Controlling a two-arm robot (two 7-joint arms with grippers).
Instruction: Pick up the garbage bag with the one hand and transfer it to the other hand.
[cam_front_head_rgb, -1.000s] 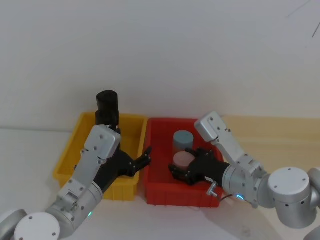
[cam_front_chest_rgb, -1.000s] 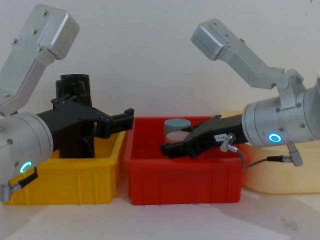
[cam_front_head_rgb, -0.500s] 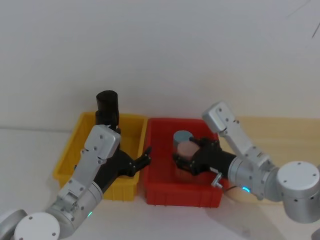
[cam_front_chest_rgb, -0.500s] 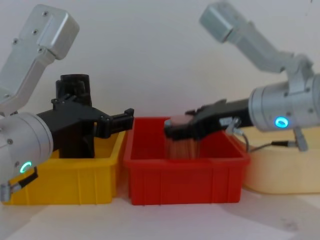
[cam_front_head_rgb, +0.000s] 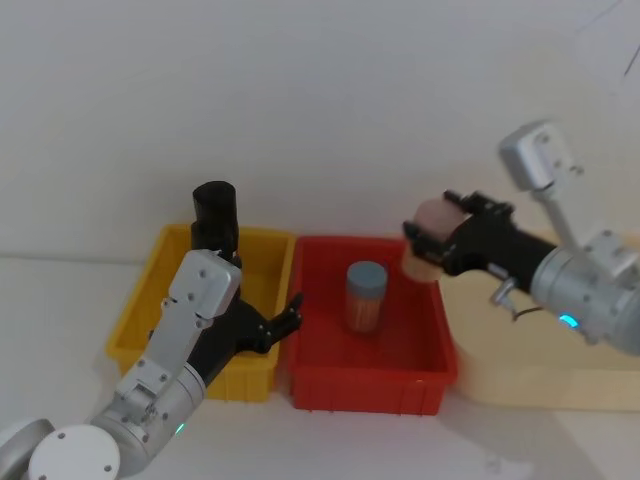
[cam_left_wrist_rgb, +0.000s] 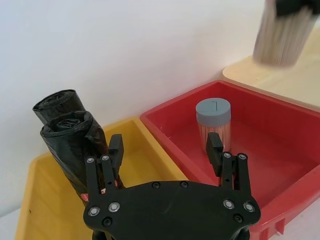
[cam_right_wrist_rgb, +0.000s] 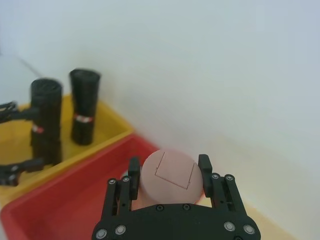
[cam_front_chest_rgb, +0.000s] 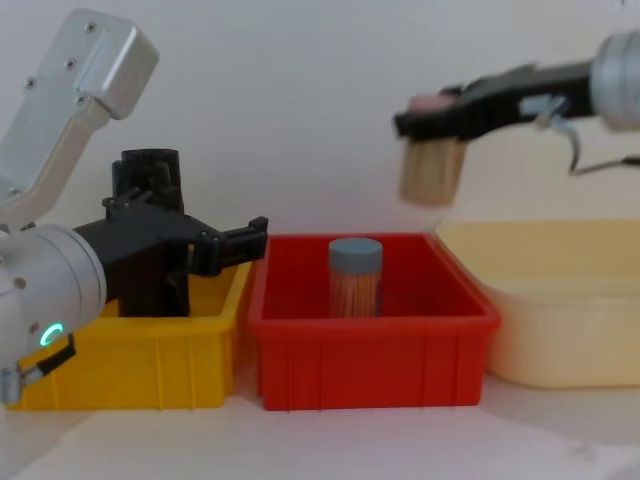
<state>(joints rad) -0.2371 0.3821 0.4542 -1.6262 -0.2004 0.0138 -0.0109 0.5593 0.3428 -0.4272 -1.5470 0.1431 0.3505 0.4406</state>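
Two black garbage bag rolls (cam_left_wrist_rgb: 70, 137) stand upright at the back of the yellow bin (cam_front_head_rgb: 135, 330); one shows in the chest view as a garbage bag (cam_front_chest_rgb: 150, 168). The one hand, my green-ringed left gripper (cam_front_chest_rgb: 245, 240), hangs open over the yellow bin's right end, in front of the rolls and apart from them, as the left gripper (cam_left_wrist_rgb: 165, 150) shows. The other hand, my blue-ringed right gripper (cam_front_head_rgb: 432, 240), is shut on a pink-lidded jar (cam_right_wrist_rgb: 171, 175), held high above the red bin's right rim.
A blue-lidded jar (cam_front_head_rgb: 366, 295) of sticks stands upright in the red bin (cam_front_chest_rgb: 370, 350), between the yellow bin and a beige tray (cam_front_chest_rgb: 570, 330) on the right. A white wall rises close behind the bins.
My right gripper has lifted the pink-lidded jar out of the red bin and carried it up and to the right. The left gripper and the garbage bag rolls have not moved.
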